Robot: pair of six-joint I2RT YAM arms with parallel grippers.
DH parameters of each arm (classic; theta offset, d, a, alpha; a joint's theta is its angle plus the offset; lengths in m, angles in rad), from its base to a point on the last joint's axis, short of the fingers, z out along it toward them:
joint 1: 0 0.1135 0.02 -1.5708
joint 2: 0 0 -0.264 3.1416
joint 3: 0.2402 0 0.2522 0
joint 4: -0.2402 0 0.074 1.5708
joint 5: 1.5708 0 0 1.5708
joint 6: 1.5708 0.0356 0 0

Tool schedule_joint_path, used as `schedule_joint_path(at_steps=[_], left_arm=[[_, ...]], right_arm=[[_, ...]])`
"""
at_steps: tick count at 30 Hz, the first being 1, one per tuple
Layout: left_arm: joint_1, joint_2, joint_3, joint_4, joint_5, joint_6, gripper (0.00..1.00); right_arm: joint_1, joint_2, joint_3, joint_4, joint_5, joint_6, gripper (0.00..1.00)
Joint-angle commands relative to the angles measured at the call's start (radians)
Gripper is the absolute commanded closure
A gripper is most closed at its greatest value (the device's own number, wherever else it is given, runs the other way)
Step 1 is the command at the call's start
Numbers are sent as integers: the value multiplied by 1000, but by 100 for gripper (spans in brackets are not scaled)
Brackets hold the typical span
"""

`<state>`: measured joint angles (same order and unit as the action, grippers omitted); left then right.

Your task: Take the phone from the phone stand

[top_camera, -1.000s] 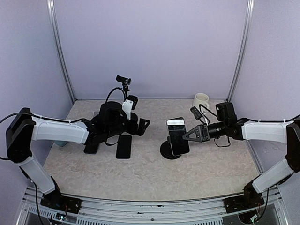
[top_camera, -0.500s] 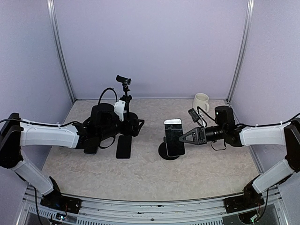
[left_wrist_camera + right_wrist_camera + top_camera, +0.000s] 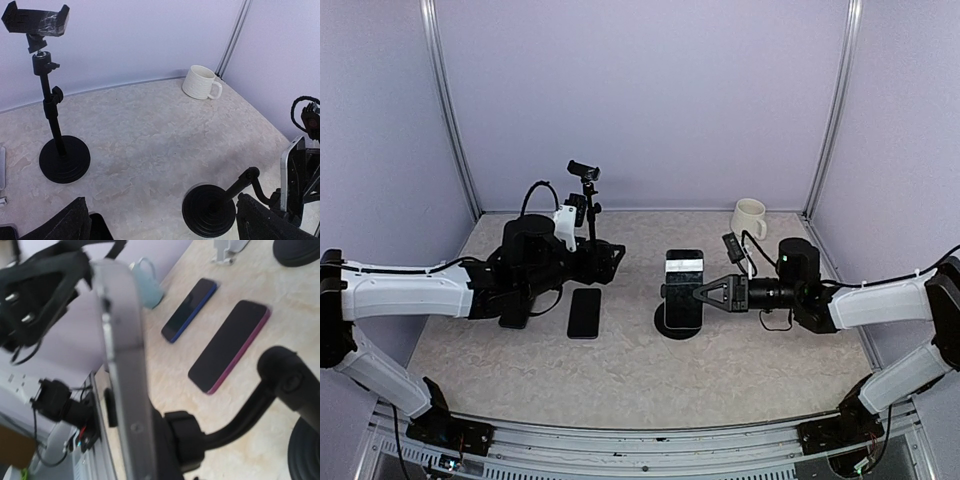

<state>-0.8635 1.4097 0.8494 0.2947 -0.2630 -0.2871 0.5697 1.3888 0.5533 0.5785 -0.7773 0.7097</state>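
Phone (image 3: 684, 285) upright in phone stand (image 3: 662, 321), middle of the surface (image 3: 620, 372). Left tool (image 3: 612, 258): fingers wide apart, empty, well above a spare phone (image 3: 584, 312) lying flat. Right tool (image 3: 698, 293) at the phone's right edge; it's clamped. Likely rigid, light, slick glass, so grip the long metal edges and lift straight out.

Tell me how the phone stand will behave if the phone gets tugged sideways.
The phone stand probably tips easily: a small round base, a thin angled arm, the phone carried high. It may also skid rather than tip. The phone looks rigid, likely slippery-edged.
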Motion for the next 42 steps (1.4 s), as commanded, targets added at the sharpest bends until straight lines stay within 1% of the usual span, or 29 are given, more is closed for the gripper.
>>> schedule_joint_path(at_steps=[1,6,9,11,15,26,35,38,42], left_arm=[[-48,3,126,-122,-20,-24,1],[-115,63,234,-203,-12,-97,1],[-140,106,295,-256,-7,-140,1],[-152,136,327,-284,-3,-168,1],[-174,196,383,-312,43,-183,1],[-185,323,539,-422,68,-180,1],[-207,409,636,-525,48,-150,1],[-221,424,662,-555,18,-136,1],[-224,432,671,-569,6,-133,5]], right_arm=[[43,-26,-15,143,195,58,100],[79,-11,-14,164,286,85,100],[114,-14,-16,160,375,93,100],[132,-8,-12,162,401,92,100],[152,22,-1,185,417,105,100],[184,51,34,164,446,101,100],[204,68,68,150,454,100,100],[205,72,78,141,453,96,100],[208,80,80,142,448,100,100]])
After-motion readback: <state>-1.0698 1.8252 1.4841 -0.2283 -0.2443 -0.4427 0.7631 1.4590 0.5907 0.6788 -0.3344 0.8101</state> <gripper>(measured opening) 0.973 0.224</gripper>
